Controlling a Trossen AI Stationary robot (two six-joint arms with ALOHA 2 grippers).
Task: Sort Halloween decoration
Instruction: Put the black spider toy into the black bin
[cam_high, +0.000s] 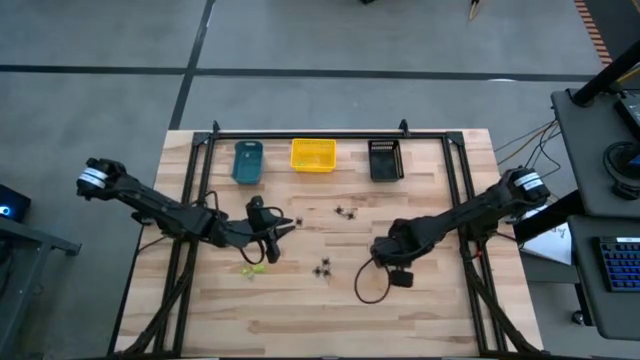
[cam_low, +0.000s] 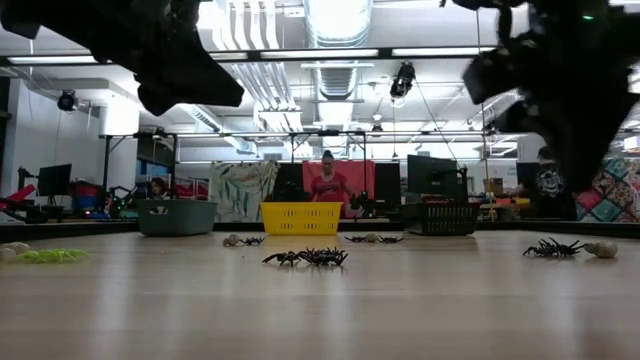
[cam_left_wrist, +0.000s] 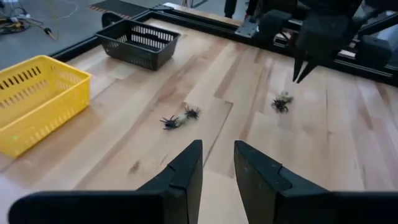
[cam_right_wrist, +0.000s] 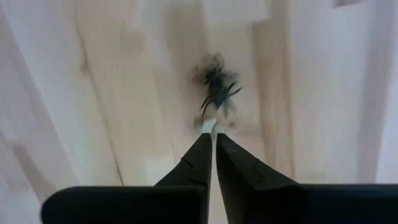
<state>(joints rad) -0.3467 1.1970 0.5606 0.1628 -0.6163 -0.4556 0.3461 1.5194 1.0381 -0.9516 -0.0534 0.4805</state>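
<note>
Black spider (cam_right_wrist: 217, 87) on the table under the right gripper (cam_right_wrist: 212, 134), fingers nearly together (picking stage). Next comes opening to grip it. Left gripper (cam_left_wrist: 217, 163) waits centre-left, fingers apart.

I see black spider trinkets (cam_high: 322, 269) and one yellow-green (cam_high: 252, 269) on my pale wood counter (cam_high: 300, 320) (plank-striped); bins teal (cam_high: 247, 162), yellow (cam_high: 313, 155), black (cam_high: 386, 159).

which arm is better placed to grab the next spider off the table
The right, probably. The right hand hangs directly over a black spider, fingertips nearly together just short of it. The left hand hovers part open with its nearest spiders farther ahead.
</note>
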